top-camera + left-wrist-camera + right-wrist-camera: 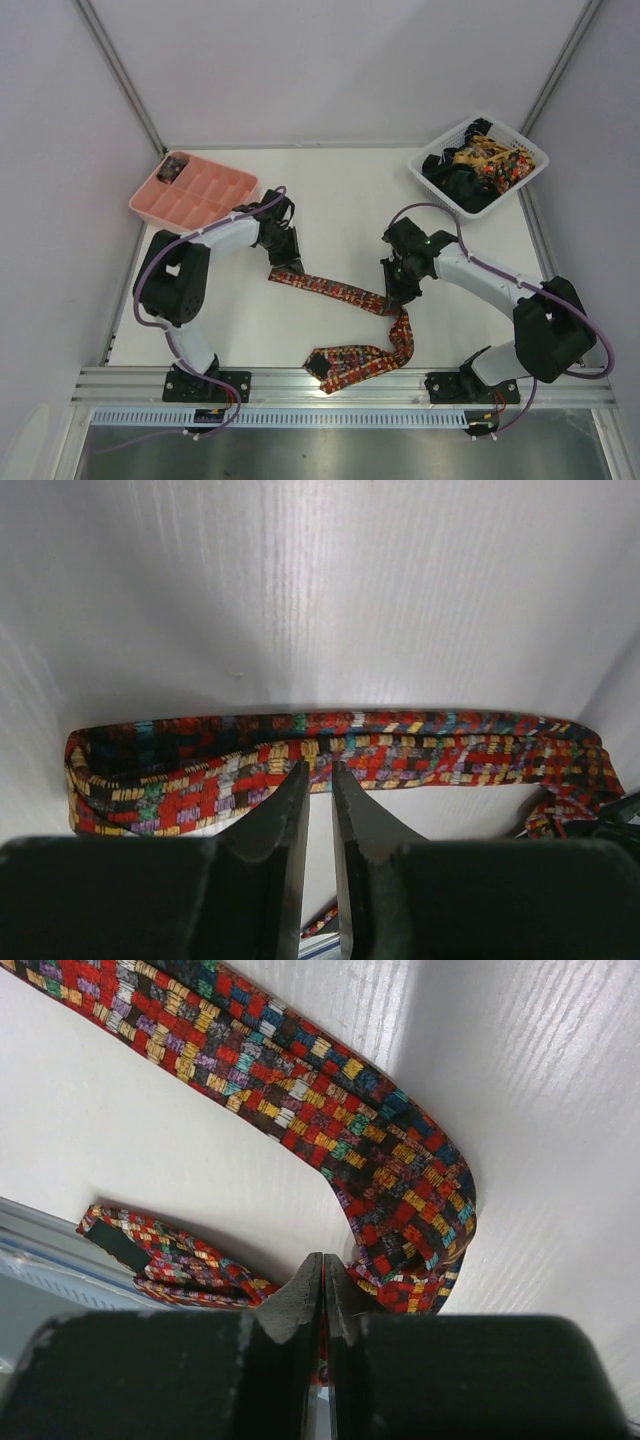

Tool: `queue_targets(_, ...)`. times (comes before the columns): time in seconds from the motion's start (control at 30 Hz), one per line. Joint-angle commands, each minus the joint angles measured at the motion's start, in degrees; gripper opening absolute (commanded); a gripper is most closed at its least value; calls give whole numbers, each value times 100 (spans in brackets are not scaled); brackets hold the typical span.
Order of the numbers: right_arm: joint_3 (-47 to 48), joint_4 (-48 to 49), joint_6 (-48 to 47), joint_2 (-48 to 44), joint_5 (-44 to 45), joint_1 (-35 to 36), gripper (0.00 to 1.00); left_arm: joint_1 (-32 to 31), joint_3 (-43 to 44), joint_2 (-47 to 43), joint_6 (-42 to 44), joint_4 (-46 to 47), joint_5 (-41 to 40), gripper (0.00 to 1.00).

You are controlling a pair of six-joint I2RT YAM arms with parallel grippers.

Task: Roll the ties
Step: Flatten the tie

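One patterned tie in red, yellow and black lies across the white table. It runs from its narrow end on the left to a bend on the right, then doubles back to its wide end near the front rail. My left gripper hovers at the narrow end. In the left wrist view the tie lies crosswise, and the left gripper is open by a narrow gap, tips at the tie's near edge. My right gripper is at the bend. In the right wrist view the right gripper is shut, with red fabric of the tie just beyond its tips.
A white lattice basket at the back right holds a heap of more ties. A pink compartment tray stands at the back left with a dark bundle in one cell. An aluminium rail borders the near edge.
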Motion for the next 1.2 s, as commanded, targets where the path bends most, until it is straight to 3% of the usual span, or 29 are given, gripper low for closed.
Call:
queue_targets(0.0,-10,-137,157,-112,-37,-57,8,54,205,156,45,3,-76,19)
queue_targets(0.3,-150,-374,70,108,-443,-49,6,177,55,481,27,11,-198,16)
queue_targets(0.47,-256,-383,175,406,-31,-250,0,361,117,736,19,-156,-410,12)
queue_targets(0.63,103,-349,430,793,760,-689,2,686,91,868,-69,-322,-392,5)
queue_targets(0.73,805,-313,255,1521,1235,-822,3,748,213,921,-52,-471,-453,5)
queue_targets(0.87,2517,-462,-192,2900,1980,-822,4,801,328,1008,-25,-569,-507,5)
queue_targets(1.03,5532,-1235,-764,4473,2588,-603,5,871,398,1017,45,-674,-603,4)
queue_targets(1.17,6424,-1719,-1012,4574,2372,-435,10,1003,293,877,27,-639,-568,4)
